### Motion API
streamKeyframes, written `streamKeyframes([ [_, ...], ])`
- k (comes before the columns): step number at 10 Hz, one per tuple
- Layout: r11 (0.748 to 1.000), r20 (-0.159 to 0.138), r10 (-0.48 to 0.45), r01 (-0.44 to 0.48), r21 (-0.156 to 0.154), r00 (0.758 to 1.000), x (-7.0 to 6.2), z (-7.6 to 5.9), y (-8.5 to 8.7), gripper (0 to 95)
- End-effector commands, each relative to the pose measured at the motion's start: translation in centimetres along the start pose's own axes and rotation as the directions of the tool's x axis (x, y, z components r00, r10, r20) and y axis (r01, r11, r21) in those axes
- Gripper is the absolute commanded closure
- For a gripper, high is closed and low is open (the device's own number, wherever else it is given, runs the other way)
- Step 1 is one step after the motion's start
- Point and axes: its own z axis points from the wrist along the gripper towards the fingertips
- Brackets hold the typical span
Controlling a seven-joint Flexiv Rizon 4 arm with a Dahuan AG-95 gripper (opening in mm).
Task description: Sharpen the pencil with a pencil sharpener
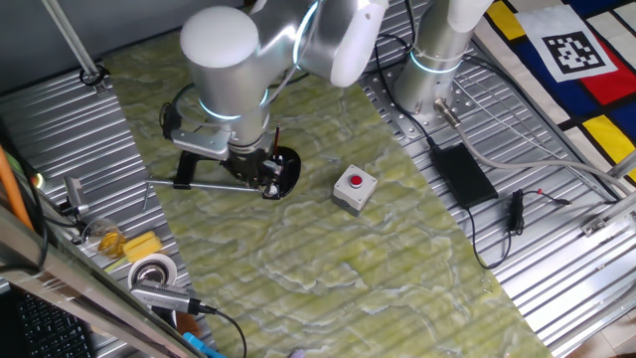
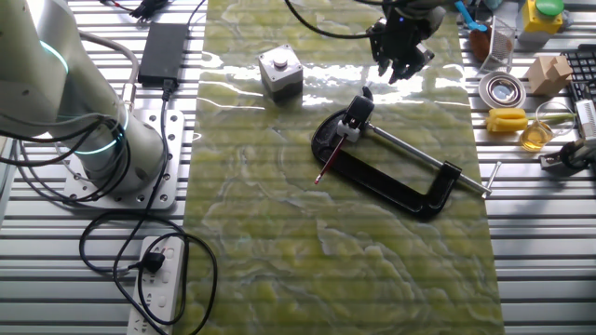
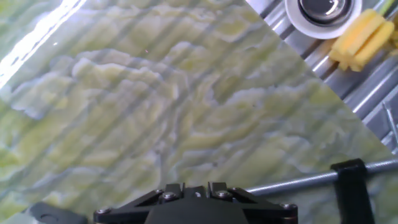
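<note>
Above the tabletop (image 2: 279, 233), our gripper (image 2: 400, 65) hovers empty; whether open we cannot tell. Pencil (image 2: 328, 160) sits in the sharpener (image 2: 355, 113), held by the clamp (image 2: 410, 191). Next: descend, grasp pencil, twist.

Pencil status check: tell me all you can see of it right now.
The pencil is a very thin, short, dark red stick sticking out slanted above the green mat. Its upper end runs into the pencil sharpener, a small black body with a pale spot held at the clamp jaw. Its lower end points free. The gripper hangs apart from it, not touching.
</note>
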Motion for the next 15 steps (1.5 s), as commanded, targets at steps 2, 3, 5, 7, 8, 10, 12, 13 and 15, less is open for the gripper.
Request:
streamKeyframes([
  [2,1.000,-0.004,0.008,-0.008,0.001,1.000,0.1,0.7,1.6,76.0],
  [3,1.000,-0.002,0.004,-0.004,0.000,1.000,0.1,0.8,2.3,76.0],
  [5,1.000,-0.008,0.004,-0.004,0.006,1.000,-0.1,1.0,3.4,76.0],
  [7,1.000,-0.006,0.009,-0.009,0.007,1.000,-0.1,1.3,4.2,76.0],
  [8,1.000,-0.006,0.010,-0.010,0.007,1.000,-0.1,1.3,4.2,76.0],
  [10,1.000,-0.001,0.002,-0.002,0.010,1.000,-0.1,1.3,4.2,76.0],
  [12,1.000,0.001,-0.018,0.018,0.019,1.000,0.0,1.5,4.0,76.0],
  [13,0.999,0.003,-0.025,0.025,0.021,1.000,0.1,1.5,3.9,76.0],
  [15,0.998,0.011,-0.049,0.049,0.031,0.999,0.4,1.9,3.4,76.0],
])
